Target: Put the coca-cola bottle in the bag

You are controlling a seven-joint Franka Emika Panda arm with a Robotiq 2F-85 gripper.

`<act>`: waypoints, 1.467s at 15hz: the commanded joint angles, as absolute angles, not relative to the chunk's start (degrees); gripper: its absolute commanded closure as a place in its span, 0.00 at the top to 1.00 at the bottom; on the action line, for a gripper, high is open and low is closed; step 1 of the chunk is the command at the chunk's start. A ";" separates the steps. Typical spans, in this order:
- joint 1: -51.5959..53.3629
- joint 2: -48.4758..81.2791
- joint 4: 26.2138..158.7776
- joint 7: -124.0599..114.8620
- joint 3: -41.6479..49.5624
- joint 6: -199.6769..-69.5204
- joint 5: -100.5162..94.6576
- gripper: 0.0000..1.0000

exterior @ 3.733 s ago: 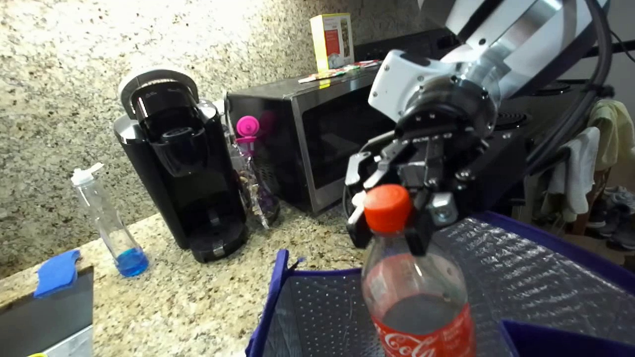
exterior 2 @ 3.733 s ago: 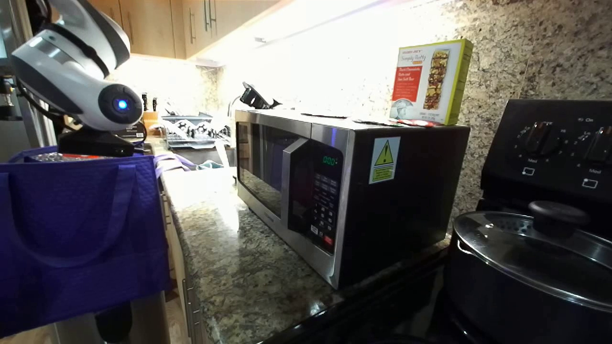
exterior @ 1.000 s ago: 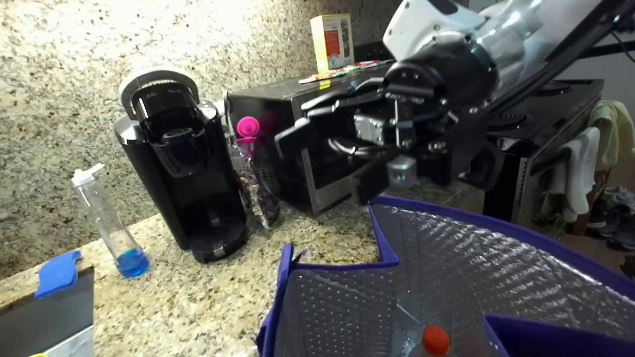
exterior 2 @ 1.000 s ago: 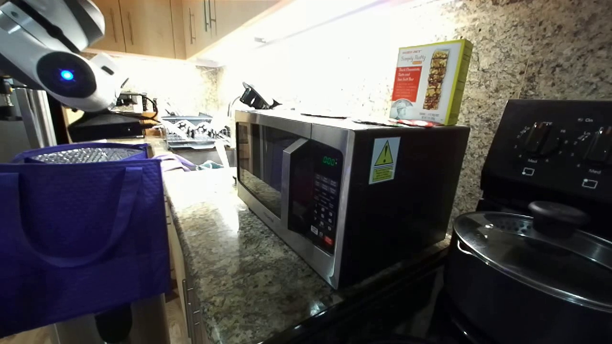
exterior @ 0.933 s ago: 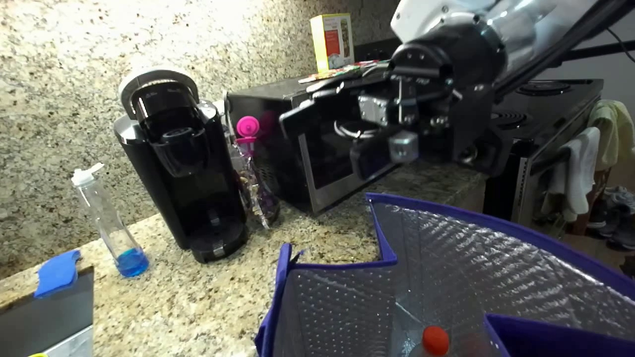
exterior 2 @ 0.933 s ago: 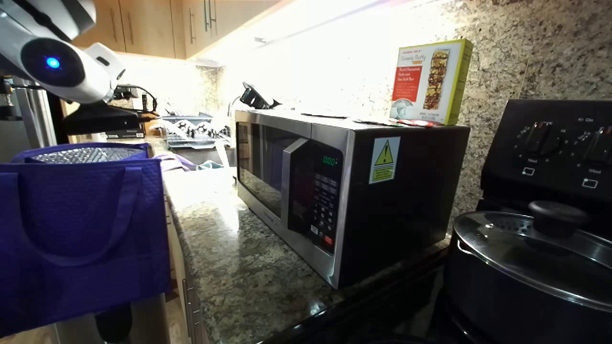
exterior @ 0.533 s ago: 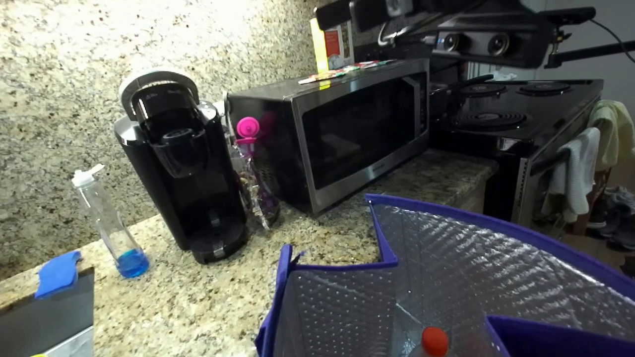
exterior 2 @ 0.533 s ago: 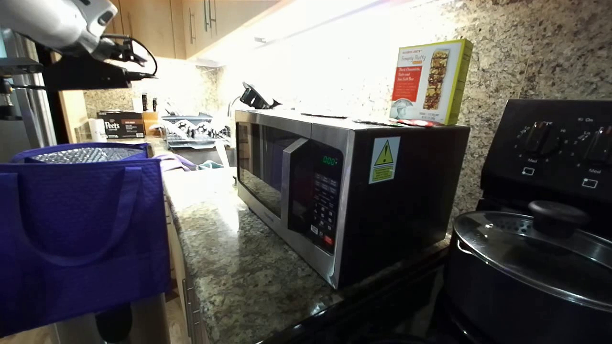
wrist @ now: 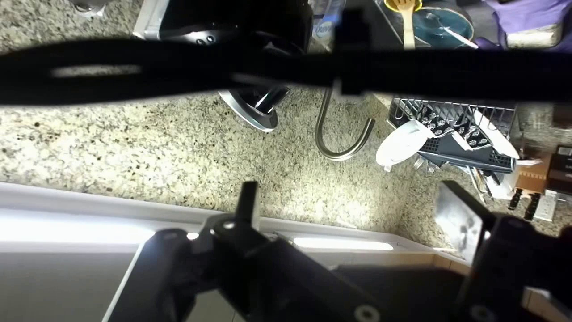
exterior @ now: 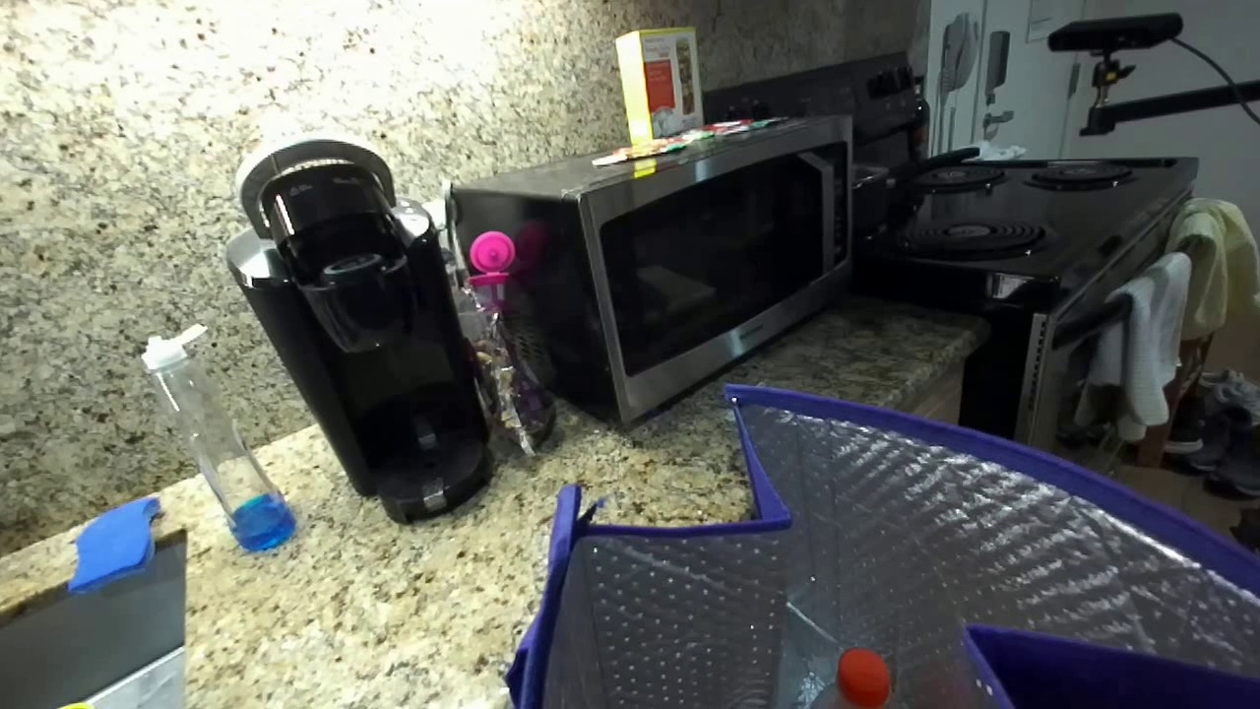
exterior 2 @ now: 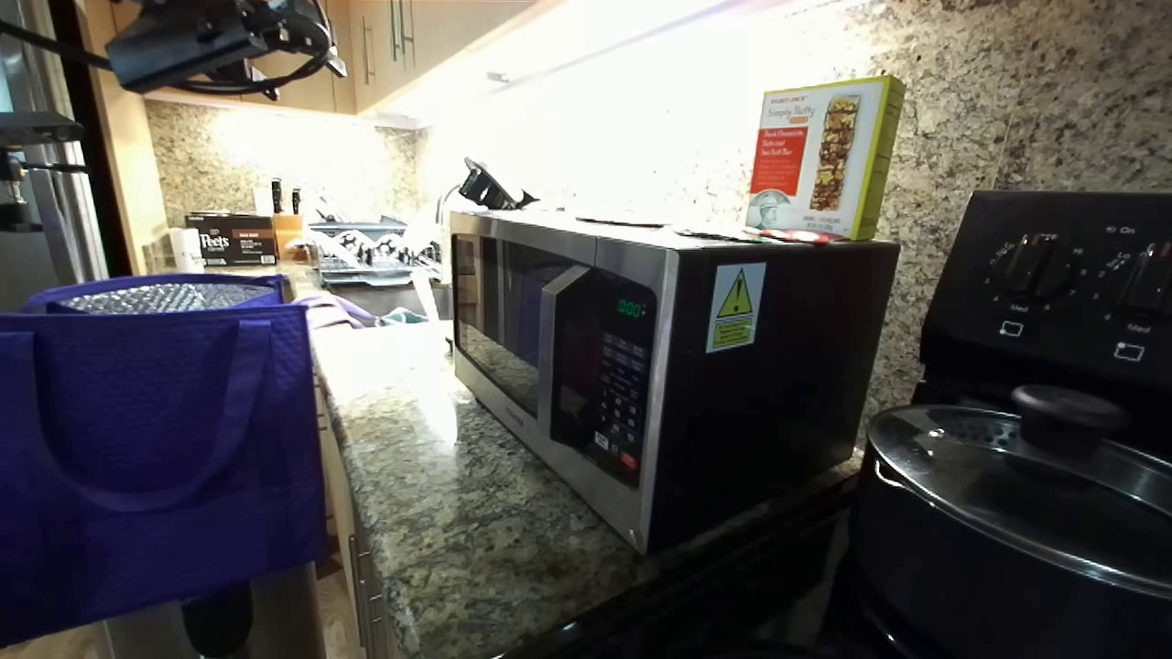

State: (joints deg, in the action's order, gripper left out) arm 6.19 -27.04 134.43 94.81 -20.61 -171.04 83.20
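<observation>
In an exterior view the coca-cola bottle shows as a red-orange cap (exterior: 864,676) low inside the bag; its body is mostly cut off by the frame's bottom edge. The bag (exterior: 935,440) has blue-purple edges and a silvery quilted lining, and its top gapes. Its purple outside (exterior 2: 165,567) appears at the left of an exterior view. My gripper (wrist: 348,190) is open in the wrist view, fingers wide apart with only countertop and a white edge behind the gap. High above the bag, black wrist hardware (exterior 2: 211,46) enters from the top; it is away from the bottle.
Beside the bag are the microwave (exterior: 719,266), a coffee maker (exterior: 364,335) and a clear bottle with blue liquid (exterior: 231,463). A cereal-bar box (exterior 2: 824,156) stands on the microwave. Upper cabinets (exterior 2: 284,55) are near the raised arm. The wrist view shows a faucet (wrist: 342,154) and dish rack (wrist: 464,152).
Earlier the gripper was around the bottle's cap above the bag. It has let go, the bottle sits lower in the bag, and the arm has risen out of an exterior view.
</observation>
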 commanded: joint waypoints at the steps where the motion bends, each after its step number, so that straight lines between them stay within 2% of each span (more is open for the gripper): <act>1: 6.23 -26.74 134.42 94.82 -20.57 -171.00 83.25 1.00; 6: 5.53 -28.07 135.78 91.75 -20.46 -167.94 78.53 1.00; 10: -12.05 -35.25 142.22 72.26 -29.86 -155.83 56.30 1.00; 13: -21.27 -38.71 138.07 61.65 -32.39 -140.70 40.69 1.00; 15: -19.00 -37.56 133.43 57.87 -28.41 -131.07 30.60 1.00; 19: -1.67 -32.53 121.32 55.92 -12.47 -112.94 17.57 1.00; 20: 2.54 -32.79 119.09 58.46 -8.68 -110.72 17.51 1.00; 21: 2.63 -34.39 124.63 53.63 -9.98 -116.66 15.77 1.00; 22: 5.04 -34.24 122.26 54.52 -7.46 -114.11 16.04 1.00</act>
State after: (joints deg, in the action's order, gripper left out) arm -0.19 -34.86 122.15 56.95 -10.93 -113.24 19.20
